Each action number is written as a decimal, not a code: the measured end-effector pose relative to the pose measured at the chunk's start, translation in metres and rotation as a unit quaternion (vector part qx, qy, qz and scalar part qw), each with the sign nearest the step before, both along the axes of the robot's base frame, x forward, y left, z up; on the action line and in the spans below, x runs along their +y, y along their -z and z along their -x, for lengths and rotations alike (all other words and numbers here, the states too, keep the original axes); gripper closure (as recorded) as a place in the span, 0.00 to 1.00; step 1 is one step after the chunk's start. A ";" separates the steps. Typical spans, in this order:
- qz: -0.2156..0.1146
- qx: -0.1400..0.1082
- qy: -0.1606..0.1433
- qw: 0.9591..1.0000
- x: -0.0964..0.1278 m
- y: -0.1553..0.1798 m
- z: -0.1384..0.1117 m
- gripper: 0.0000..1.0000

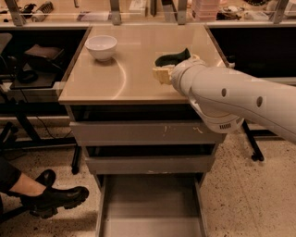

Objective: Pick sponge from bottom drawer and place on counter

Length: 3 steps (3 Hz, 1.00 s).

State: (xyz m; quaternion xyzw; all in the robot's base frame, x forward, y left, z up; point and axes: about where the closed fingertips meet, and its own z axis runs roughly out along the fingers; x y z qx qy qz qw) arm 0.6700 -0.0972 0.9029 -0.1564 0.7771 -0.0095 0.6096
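My gripper (169, 67) is over the right part of the beige counter (129, 74), with my white arm reaching in from the right. It is shut on the dark green sponge (173, 57), which sits bent between the cream-yellow padded fingertips (161, 74) just above the counter top. The bottom drawer (150, 208) stands pulled open below, and its grey floor shows bare.
A white bowl (101, 46) sits at the counter's back left. Two grey drawers with scratched fronts (145, 134) are shut above the open one. A person's black shoe (53, 200) rests on the floor at the left. A cluttered shelf (138, 7) runs behind.
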 end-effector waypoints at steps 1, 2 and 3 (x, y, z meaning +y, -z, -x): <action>0.000 0.000 0.000 1.000 0.000 0.000 0.000 1.00; -0.030 0.010 -0.006 0.999 -0.018 -0.005 -0.012 1.00; -0.071 0.025 0.003 0.997 -0.061 -0.011 -0.046 1.00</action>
